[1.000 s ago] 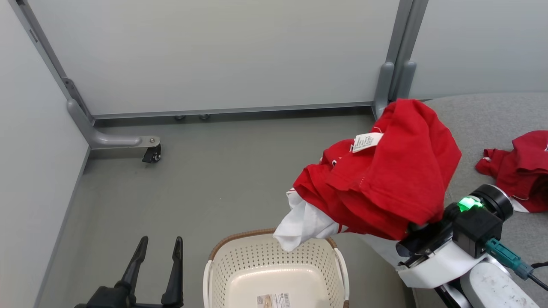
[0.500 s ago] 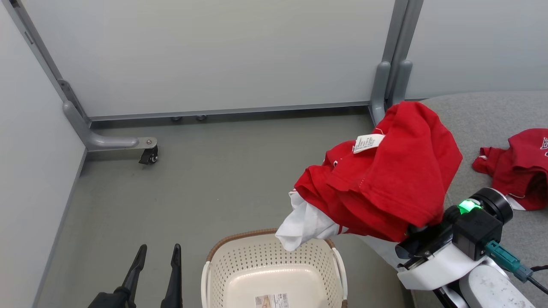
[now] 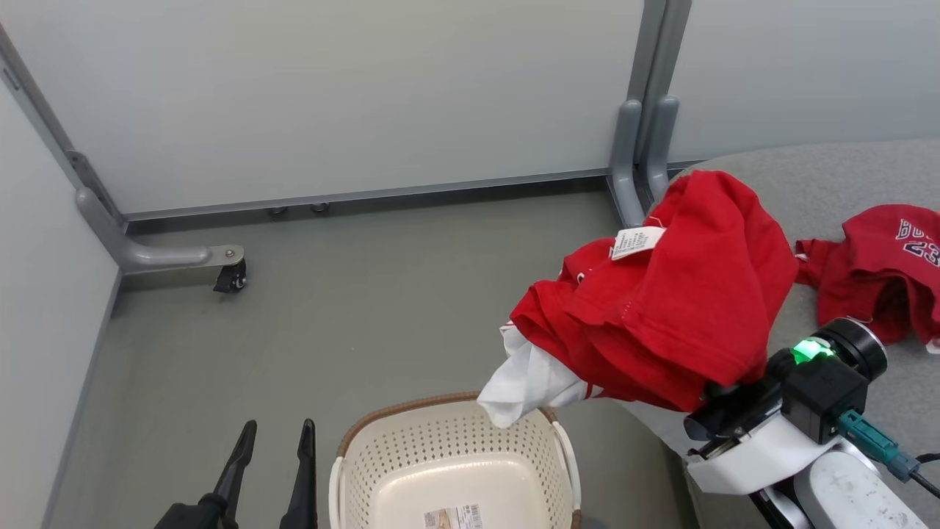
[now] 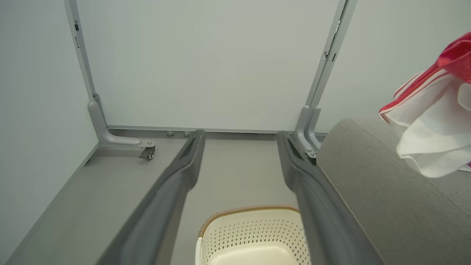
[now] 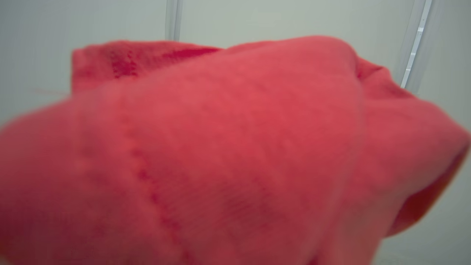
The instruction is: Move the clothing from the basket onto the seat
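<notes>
A bright red garment [image 3: 675, 301] with white trim and a white tag hangs bunched in the air over the seat's left edge. It drapes over my right gripper, which is shut on it with its fingers hidden under the cloth. The right wrist housing [image 3: 815, 382] shows below. Blurred red fabric [image 5: 220, 154] lies close before the right wrist camera. Another red piece of clothing [image 3: 874, 272] lies on the grey seat [image 3: 844, 176]. The cream basket [image 3: 411, 441] stands on the floor below, holding a paper label. My left gripper [image 3: 273, 433] is open beside it, its fingers wide apart [image 4: 239, 143].
Pale partition walls stand behind, with a grey metal post [image 3: 639, 154] at the seat's corner and a caster foot [image 3: 229, 279] at the back left. Grey floor [image 3: 352, 308] lies between the walls, the basket and the seat [image 4: 368, 176].
The head camera has turned right, so the whole picture has slid left and more of the seat shows. The red garment stays held in the right gripper. Both grippers keep their state.
</notes>
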You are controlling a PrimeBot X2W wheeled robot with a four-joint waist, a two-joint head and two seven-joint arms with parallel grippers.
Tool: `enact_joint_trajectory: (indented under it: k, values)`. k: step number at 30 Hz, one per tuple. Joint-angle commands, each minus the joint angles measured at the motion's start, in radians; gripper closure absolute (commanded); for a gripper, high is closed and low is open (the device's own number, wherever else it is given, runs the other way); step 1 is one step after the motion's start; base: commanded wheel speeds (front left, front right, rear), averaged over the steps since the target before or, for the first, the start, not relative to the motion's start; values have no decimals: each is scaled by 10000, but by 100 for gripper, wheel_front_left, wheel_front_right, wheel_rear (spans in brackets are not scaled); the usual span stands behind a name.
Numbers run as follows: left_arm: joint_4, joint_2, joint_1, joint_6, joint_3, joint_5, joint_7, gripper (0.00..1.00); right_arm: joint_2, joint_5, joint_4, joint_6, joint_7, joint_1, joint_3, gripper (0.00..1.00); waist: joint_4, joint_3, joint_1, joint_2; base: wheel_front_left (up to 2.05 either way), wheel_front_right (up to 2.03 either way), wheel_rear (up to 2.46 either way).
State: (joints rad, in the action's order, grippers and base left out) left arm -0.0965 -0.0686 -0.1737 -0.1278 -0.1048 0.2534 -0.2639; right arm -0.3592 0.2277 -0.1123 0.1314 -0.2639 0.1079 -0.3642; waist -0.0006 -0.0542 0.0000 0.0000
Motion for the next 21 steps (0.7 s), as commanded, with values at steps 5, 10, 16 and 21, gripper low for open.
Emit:
enact_joint_trajectory:
  k: [5, 10, 16, 21]
  values:
    - [221, 63, 30, -35, -223, 157, -5, 0, -179, -76, -86, -16, -5, 199, 126, 100, -977, 180, 0, 0, 0, 0, 0]
    - [274, 93, 170, -36, -360, 255, -5, 0, -277, -70, -140, -15, -4, 188, 411, 100, -1749, 311, 0, 0, 0, 0, 0]
    - [306, 148, 431, -36, -245, 339, -5, 0, -344, -102, -194, -15, -5, 134, 747, 100, -2745, 553, 0, 0, 0, 0, 0]
    - [319, 152, 617, -36, -236, 295, -5, 0, -245, -137, -282, -15, -4, 139, 1019, 100, -3622, 786, 0, 0, 0, 0, 0]
